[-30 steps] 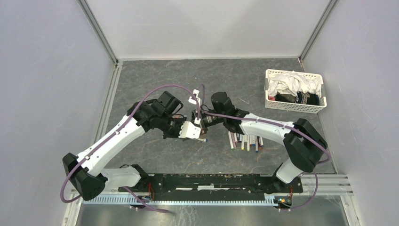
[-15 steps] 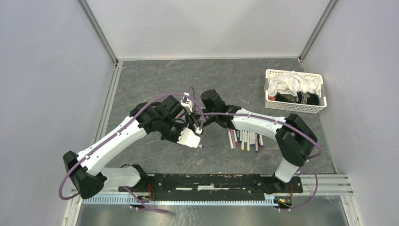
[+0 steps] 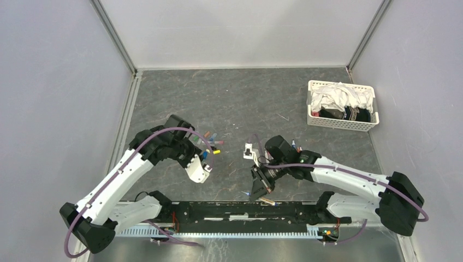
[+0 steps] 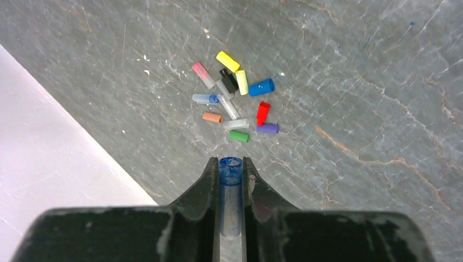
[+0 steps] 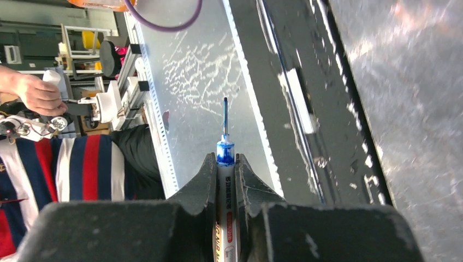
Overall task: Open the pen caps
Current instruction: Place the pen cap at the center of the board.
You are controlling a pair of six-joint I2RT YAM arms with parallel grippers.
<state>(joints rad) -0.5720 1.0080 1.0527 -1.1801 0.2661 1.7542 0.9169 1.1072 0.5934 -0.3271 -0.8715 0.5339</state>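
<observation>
My left gripper point(image 3: 203, 158) is shut on a clear, blue-stained pen cap point(image 4: 230, 170) and holds it above the table, just short of a loose pile of pen caps point(image 4: 236, 98) in yellow, pink, black, blue, red, purple, green and orange. The pile also shows in the top view point(image 3: 213, 143). My right gripper point(image 3: 255, 191) is shut on a white pen point(image 5: 225, 180) whose bare blue tip point(image 5: 225, 112) points left, over the table. The other pens are mostly hidden under the right arm; a few coloured ends point(image 3: 295, 146) peek out.
A white basket point(image 3: 315, 121) with cloth and dark items stands at the back right. A black rail point(image 3: 235, 210) runs along the near edge. A person sits beyond the near edge in the right wrist view point(image 5: 38, 95).
The two grippers, close together at the table's middle before, have pulled apart. The left one went left with the cap; the right one swung toward the near edge with the uncapped pen.
</observation>
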